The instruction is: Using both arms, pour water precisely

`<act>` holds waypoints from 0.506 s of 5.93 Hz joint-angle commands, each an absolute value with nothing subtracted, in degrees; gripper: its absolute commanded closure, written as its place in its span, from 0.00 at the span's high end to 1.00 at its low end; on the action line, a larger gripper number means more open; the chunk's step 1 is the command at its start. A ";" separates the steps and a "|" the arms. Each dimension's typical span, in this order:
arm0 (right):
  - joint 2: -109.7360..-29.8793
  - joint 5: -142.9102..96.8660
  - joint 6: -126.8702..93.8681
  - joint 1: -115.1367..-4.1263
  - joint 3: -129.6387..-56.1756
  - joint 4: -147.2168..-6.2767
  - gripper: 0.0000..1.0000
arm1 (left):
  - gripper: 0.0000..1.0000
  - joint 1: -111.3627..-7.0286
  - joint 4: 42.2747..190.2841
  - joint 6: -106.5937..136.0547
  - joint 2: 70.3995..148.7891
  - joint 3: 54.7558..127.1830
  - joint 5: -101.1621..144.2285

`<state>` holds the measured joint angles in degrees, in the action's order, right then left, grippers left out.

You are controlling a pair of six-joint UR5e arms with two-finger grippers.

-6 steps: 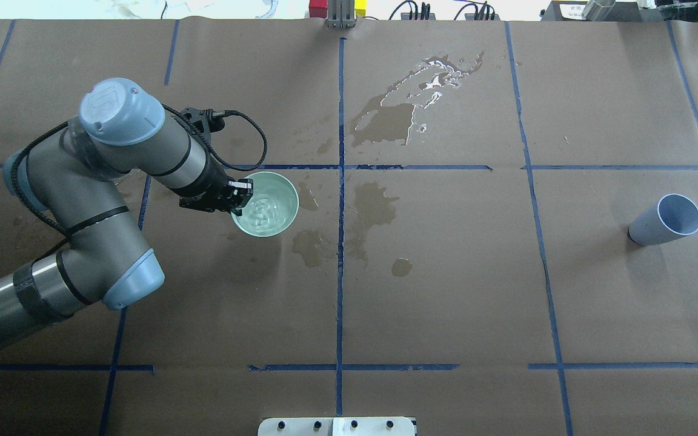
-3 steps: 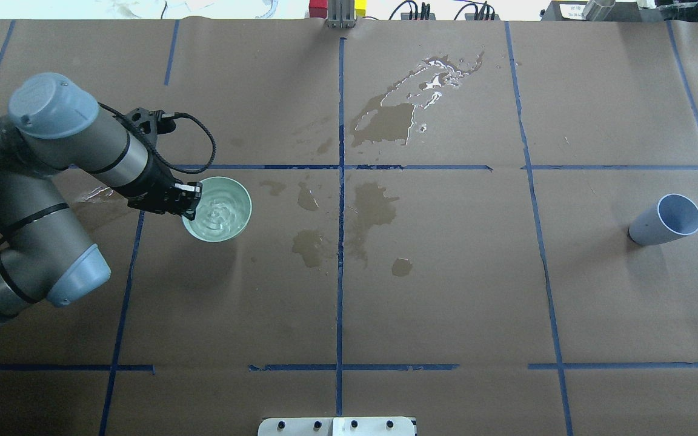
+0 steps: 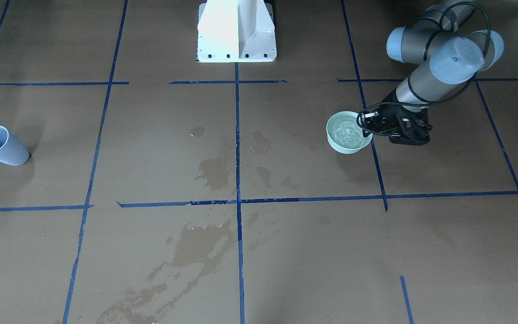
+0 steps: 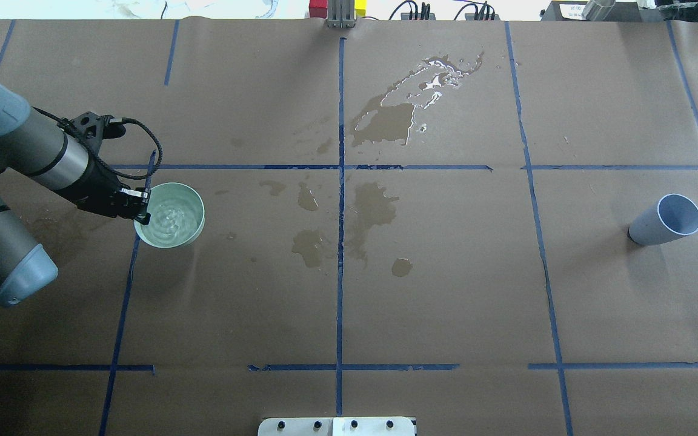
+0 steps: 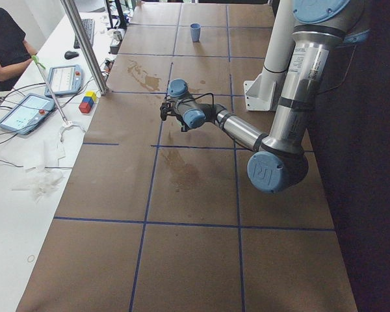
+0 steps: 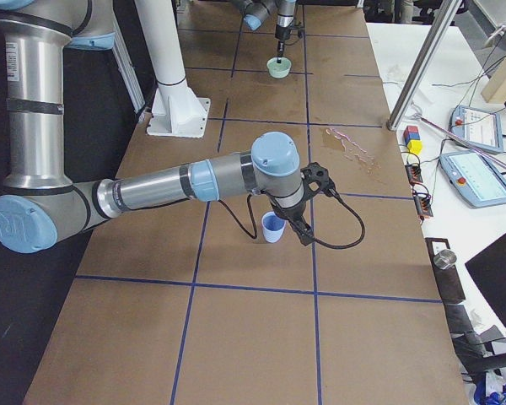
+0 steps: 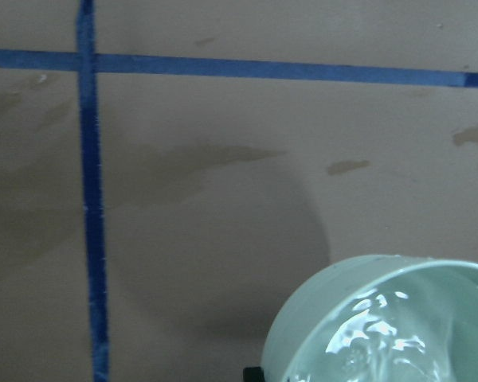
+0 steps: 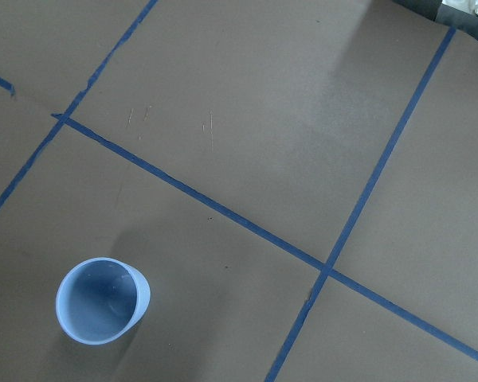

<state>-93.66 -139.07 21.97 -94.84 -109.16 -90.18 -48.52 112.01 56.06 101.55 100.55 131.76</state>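
My left gripper (image 4: pixel 138 206) is shut on the near-left rim of a pale green cup (image 4: pixel 173 225), held a little above the brown table. Water (image 4: pixel 167 215) ripples and glints inside it, also in the left wrist view (image 7: pixel 378 342). From the front the gripper (image 3: pixel 367 124) grips the cup (image 3: pixel 346 146) from that view's right. A pale blue cup (image 4: pixel 667 219) stands empty at the far right. My right gripper (image 6: pixel 302 229) shows only in the exterior right view, beside the blue cup (image 6: pixel 273 227); I cannot tell whether it is open or shut.
Dark wet stains lie near the table's middle (image 4: pixel 373 206) and further back (image 4: pixel 388 118). Blue tape lines (image 4: pixel 340 242) cross the brown paper. The white pedestal (image 3: pixel 236 31) stands at the robot's side. Tablets (image 5: pixel 26 110) and a person sit beyond the table's far edge.
My left arm has carried the green cup steadily to the left, toward the blue tape line. The water in it keeps rippling. The blue cup has not moved.
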 commanded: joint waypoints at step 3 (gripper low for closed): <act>-93.60 -139.04 21.97 -94.83 -109.16 -90.18 1.00 | 0.00 -55.78 114.60 42.68 92.40 99.50 136.22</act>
